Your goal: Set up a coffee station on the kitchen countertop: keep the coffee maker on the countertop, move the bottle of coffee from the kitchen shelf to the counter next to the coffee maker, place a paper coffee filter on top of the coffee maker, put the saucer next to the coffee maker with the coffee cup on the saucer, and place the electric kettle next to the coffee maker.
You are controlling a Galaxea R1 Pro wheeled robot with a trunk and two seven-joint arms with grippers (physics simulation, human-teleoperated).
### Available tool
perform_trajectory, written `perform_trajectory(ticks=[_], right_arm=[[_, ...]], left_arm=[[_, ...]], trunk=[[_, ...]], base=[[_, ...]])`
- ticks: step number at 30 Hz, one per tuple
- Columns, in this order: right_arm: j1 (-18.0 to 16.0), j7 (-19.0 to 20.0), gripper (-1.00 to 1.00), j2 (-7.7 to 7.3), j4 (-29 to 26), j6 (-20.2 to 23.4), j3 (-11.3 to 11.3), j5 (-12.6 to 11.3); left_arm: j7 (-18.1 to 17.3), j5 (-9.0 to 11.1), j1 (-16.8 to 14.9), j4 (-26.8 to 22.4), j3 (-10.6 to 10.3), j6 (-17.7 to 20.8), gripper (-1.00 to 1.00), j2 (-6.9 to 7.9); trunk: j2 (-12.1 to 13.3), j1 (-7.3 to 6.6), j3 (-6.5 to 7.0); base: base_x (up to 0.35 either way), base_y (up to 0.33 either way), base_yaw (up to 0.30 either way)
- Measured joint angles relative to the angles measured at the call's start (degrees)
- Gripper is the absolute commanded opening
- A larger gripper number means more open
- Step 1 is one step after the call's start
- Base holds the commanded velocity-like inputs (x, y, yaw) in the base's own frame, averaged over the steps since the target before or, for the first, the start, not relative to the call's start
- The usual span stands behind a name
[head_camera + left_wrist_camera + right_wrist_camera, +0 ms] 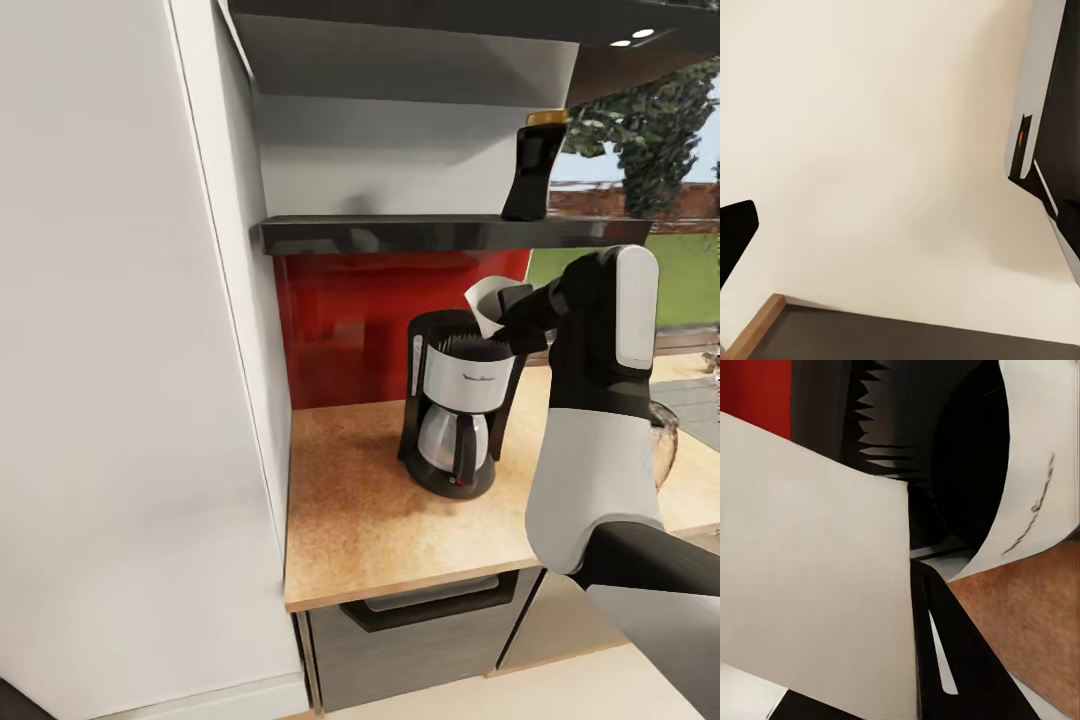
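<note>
Right gripper [508, 312] (gripping paper coffee filter [486, 303]) above coffee maker [457, 400]

White paper coffee filter [487, 303] pinched in the black right gripper [512, 307]. Just under it, black coffee maker [456, 400] with silver-white front panel, tiny red switch at the base. Speckled beige wood-look countertop [360, 520] below, glossy red backsplash [350, 320] behind. Up above on the glossy black kitchen shelf [420, 233], dark bottle of coffee [532, 165] with amber lid.
</note>
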Motion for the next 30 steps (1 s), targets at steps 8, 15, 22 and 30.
perform_trajectory(ticks=[8, 15, 22, 30], right_arm=[[0.0, 0.0, -1.0, 0.07, -0.02, -0.01, 0.16, -0.08], [0.0, 0.0, -1.0, 0.15, -0.01, -0.01, 0.23, -0.1], [0.0, 0.0, -1.0, 0.19, 0.12, -0.01, 0.26, -0.16], [0.0, 0.0, -1.0, 0.26, 0.38, -0.01, 0.26, -0.19]], left_arm=[[0.0, 0.01, 0.0, 0.0, 0.0, 0.0, 1.0, -0.03], [0.0, 0.0, 0.0, 0.0, 0.01, 0.0, 1.0, -0.03], [0.0, 0.01, 0.0, 0.0, 0.01, 0.0, 1.0, -0.04], [0.0, 0.01, 0.0, 0.0, 0.05, 0.0, 1.0, -0.03]], trunk=[[0.0, 0.0, 0.0], [0.0, 0.0, 0.0], [0.0, 0.0, 0.0], [0.0, 0.0, 0.0]], base=[[0.0, 0.0, -0.015], [0.0, 0.0, 0.0], [0.0, 0.0, 0.0], [0.001, 0.0, 0.0]])
